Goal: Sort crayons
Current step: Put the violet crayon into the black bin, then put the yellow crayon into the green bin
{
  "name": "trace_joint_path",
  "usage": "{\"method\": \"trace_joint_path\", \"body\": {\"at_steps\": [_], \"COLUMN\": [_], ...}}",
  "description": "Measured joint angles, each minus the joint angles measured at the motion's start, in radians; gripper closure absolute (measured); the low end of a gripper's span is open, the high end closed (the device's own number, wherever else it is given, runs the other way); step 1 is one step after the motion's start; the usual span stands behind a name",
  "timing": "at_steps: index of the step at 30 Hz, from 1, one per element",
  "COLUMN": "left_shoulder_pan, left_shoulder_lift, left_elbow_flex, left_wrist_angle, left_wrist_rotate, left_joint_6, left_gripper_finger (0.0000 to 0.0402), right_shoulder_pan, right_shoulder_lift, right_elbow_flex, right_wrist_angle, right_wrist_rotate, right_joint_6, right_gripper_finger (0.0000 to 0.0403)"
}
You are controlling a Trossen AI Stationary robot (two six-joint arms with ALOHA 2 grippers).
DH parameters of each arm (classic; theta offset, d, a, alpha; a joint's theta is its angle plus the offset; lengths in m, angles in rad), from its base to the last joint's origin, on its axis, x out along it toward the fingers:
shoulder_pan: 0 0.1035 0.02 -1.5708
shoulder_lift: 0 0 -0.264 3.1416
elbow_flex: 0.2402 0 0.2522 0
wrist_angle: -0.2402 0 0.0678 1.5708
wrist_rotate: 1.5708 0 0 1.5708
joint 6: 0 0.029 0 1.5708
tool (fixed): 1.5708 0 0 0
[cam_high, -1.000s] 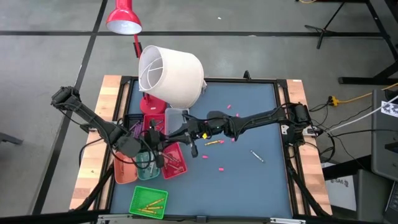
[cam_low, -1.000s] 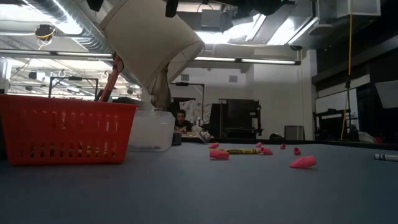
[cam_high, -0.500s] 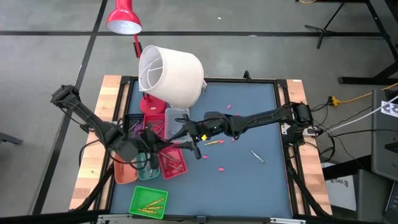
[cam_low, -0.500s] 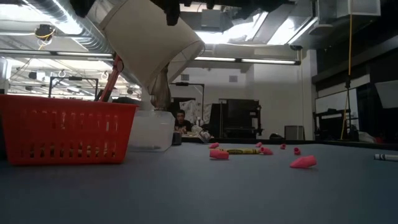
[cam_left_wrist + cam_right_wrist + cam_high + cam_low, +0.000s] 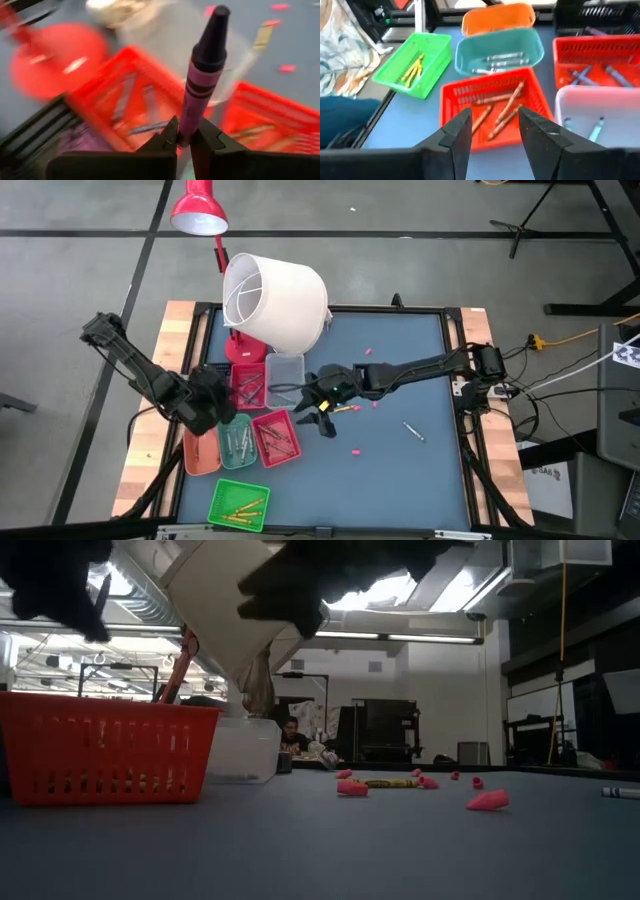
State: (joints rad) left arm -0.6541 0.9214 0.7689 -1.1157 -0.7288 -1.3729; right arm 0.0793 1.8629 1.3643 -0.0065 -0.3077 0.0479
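Observation:
My left gripper [image 5: 183, 142] is shut on a purple crayon [image 5: 204, 75] above the trays at the table's left [image 5: 212, 398]. My right gripper [image 5: 495, 116] stands open with nothing between its fingers, over the blue table beside the red tray [image 5: 492, 107] that holds orange-brown crayons; in the high view it is near the middle [image 5: 316, 410]. Yellow crayons lie in the green tray [image 5: 238, 505], grey ones in the teal tray [image 5: 237, 442]. A yellow crayon [image 5: 345, 409] and a grey crayon [image 5: 413, 430] lie loose on the table. My left gripper pinches the purple crayon's blunt end [image 5: 186, 134] between its two fingers. The crayon runs on along the line of the fingers, with its pointed tip [image 5: 218, 15] away from them. It is lifted clear above the red trays.
More trays stand close together: orange [image 5: 202, 452], a second red one [image 5: 249, 383], a clear one [image 5: 284, 370] and a black one [image 5: 610, 15]. A white lampshade [image 5: 275, 300] and a red lamp [image 5: 198, 210] overhang the far left. Small pink pieces [image 5: 355, 450] dot the table.
My left gripper has swung with the purple crayon from over the teal and red trays toward the table's left and far edges, turning as it went. My right gripper has tipped down and opened its fingers.

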Motion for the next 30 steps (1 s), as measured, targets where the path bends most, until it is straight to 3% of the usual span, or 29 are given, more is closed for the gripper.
{"method": "trace_joint_path", "body": {"at_steps": [5, 11, 19, 30], "left_shoulder_pan": [0.038, 0.079, 0.115, 0.126], "left_shoulder_lift": [0.006, 0.014, 0.049, 0.05], "left_elbow_flex": [0.0, -0.054, -0.055, -0.055], "left_wrist_angle": [-0.205, -0.215, -0.211, -0.219], "left_wrist_rotate": [0.091, 0.197, 0.197, 0.203], "left_joint_6": [-0.189, -0.25, -0.233, -0.233], "left_gripper_finger": [0.039, 0.039, 0.0384, 0.0316], "right_shoulder_pan": [0.026, 0.077, 0.14, 0.179], "right_shoulder_lift": [0.007, 0.01, 0.009, -0.065], "right_elbow_flex": [0.001, 0.0, 0.0, 0.0], "right_wrist_angle": [-0.059, -0.078, -0.206, -0.559], "right_wrist_rotate": [0.0, 0.0, 0.001, 0.138], "right_joint_6": [0.0, -0.001, -0.003, -0.038], "right_gripper_finger": [0.0242, 0.0242, 0.0242, 0.0242]}}
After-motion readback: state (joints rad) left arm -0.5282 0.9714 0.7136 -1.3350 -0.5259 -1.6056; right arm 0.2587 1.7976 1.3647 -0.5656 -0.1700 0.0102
